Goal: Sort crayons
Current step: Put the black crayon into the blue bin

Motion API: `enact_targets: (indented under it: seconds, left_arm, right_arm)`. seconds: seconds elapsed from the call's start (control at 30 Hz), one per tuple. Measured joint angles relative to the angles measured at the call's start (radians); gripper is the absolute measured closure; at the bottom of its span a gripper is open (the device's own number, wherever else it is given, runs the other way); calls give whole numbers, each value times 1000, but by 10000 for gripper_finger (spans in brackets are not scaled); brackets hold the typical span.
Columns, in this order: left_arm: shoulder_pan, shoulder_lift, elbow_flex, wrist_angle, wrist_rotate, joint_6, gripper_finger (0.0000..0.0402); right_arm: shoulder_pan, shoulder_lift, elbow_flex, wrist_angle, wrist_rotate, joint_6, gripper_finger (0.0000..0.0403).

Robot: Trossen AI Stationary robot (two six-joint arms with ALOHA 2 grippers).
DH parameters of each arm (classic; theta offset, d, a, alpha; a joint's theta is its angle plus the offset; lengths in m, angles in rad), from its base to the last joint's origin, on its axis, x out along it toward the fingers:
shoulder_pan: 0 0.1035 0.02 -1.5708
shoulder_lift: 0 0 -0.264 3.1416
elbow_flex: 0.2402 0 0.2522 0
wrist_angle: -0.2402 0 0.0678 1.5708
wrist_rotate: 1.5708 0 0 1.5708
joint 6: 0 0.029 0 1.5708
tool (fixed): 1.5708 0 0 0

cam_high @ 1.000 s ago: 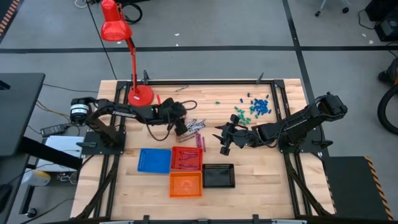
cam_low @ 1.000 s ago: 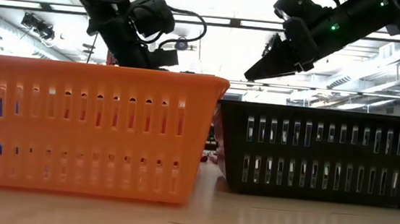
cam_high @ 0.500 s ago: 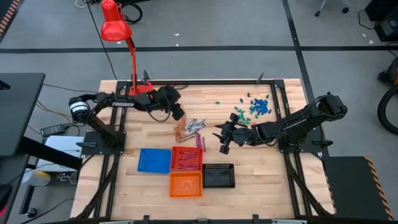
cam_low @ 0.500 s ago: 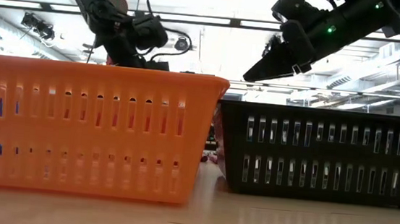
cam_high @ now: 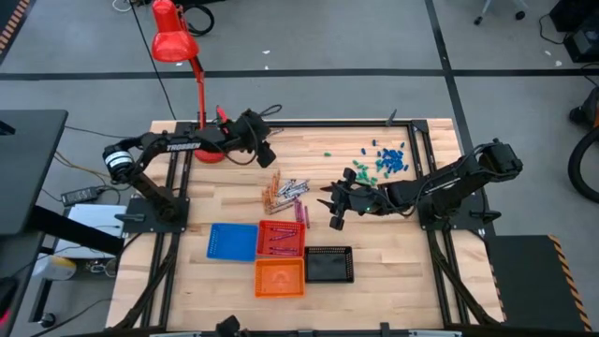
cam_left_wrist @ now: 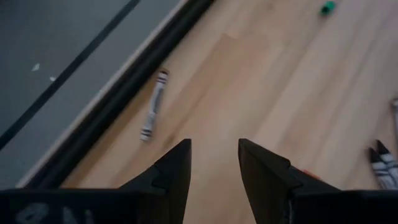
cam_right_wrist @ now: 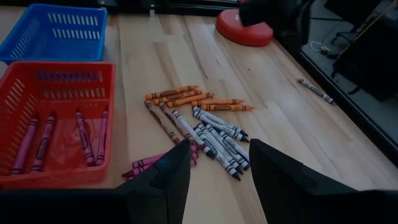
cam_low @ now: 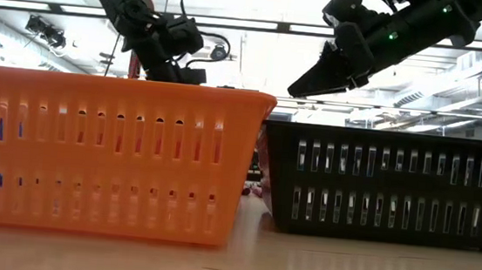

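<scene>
My left gripper [cam_high: 269,153] empty, fingers apart, near lamp base [cam_high: 208,150]. My right gripper [cam_high: 329,205] open, empty, beside crayons [cam_high: 286,192] piled mid-table; magenta crayons in red tray [cam_right_wrist: 93,78].

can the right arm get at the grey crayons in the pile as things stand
Probably yes: the right gripper, fingers open and empty, hangs beside the pile, and the grey crayons lie on bare table with nothing between.

High view evenly lit, sharp, shadows faint. Low view backlit — ceiling light strips [cam_low: 233,22] glare white, arms silhouetted. Left wrist view soft, smeared, grey crayon [cam_left_wrist: 153,104] blurred. Right wrist view clearer — own fingers [cam_right_wrist: 163,180] dark, unfocused.
</scene>
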Motion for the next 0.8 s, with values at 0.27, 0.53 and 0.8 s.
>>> enact_targets:
  seconds: [0.27, 0.53, 0.8]
  left_arm:
    - [76, 81, 68, -2, 0, 79, 258]
    - [133, 229, 217, -104, 43, 158, 258]
    - [179, 359, 372, -234, 115, 201, 258]
  right_arm:
    - [-5, 0, 0, 34, -4, -42, 235]
    - [-23, 0, 0, 37, -24, -64, 235]
    - [-35, 0, 0, 29, -64, -67, 235]
